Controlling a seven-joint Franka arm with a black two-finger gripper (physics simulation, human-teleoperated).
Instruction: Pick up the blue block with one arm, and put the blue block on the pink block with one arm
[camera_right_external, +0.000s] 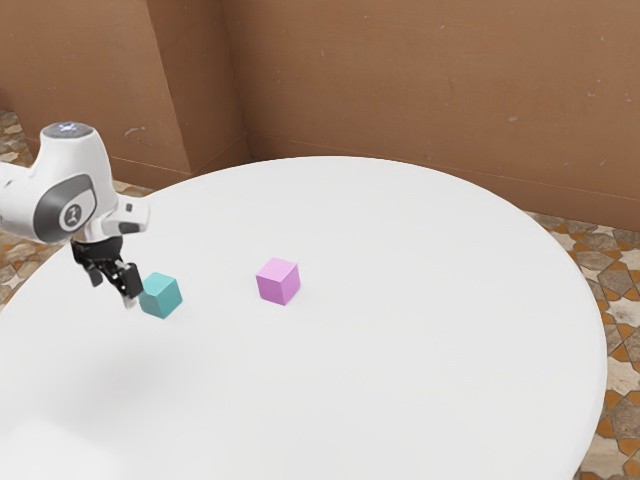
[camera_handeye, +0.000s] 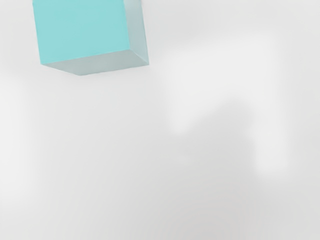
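Blue block (camera_right_external: 161, 294) sits flat, equal-sided, untilted.

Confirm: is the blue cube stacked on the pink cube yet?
No: the blue cube sits on the round white table, apart from the pink cube.

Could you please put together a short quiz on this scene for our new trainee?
1. True or false: the blue block rests on the pink block.
2. Which block is nearer the tool? A: blue. B: pink.
3. How many blocks stand on the table?
Key: 1 false, the two stand apart on the table. 2 A. 3 two.
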